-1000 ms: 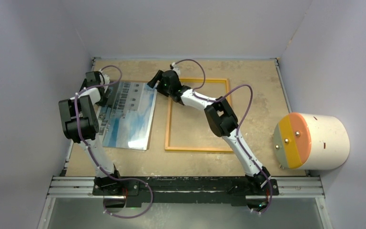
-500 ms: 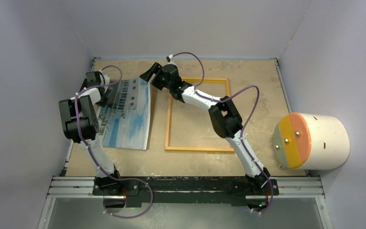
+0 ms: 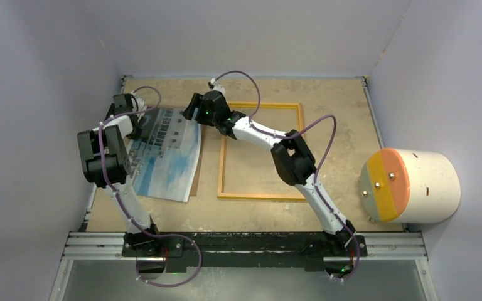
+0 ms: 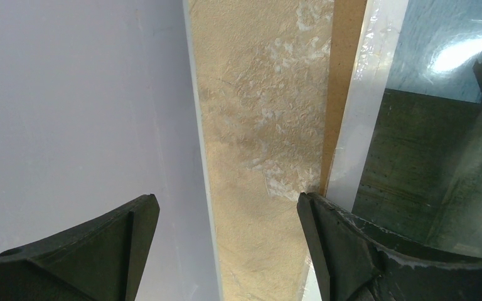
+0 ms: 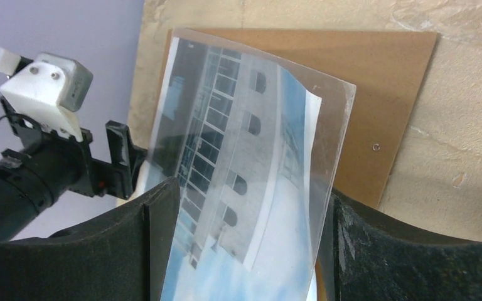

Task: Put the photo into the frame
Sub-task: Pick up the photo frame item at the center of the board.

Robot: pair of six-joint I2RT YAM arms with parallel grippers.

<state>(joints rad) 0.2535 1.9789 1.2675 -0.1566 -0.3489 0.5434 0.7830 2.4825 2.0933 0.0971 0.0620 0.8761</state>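
Left gripper [image 4: 226, 200] gapes wide, holding nothing. Its wrist view catches one finger at the photo's [image 3: 166, 157] edge. Right gripper [image 5: 251, 191], also wide open, straddles the photo's corner, with the board [image 5: 376, 94] plain beneath. Only overhead shows the frame [image 3: 260, 195], just right.

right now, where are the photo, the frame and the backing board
the photo [image 3: 169, 166], top view, blue sky area
the frame [image 3: 251, 196], top view, near yellow rail
the backing board [image 5: 370, 75], right wrist view, bare brown corner
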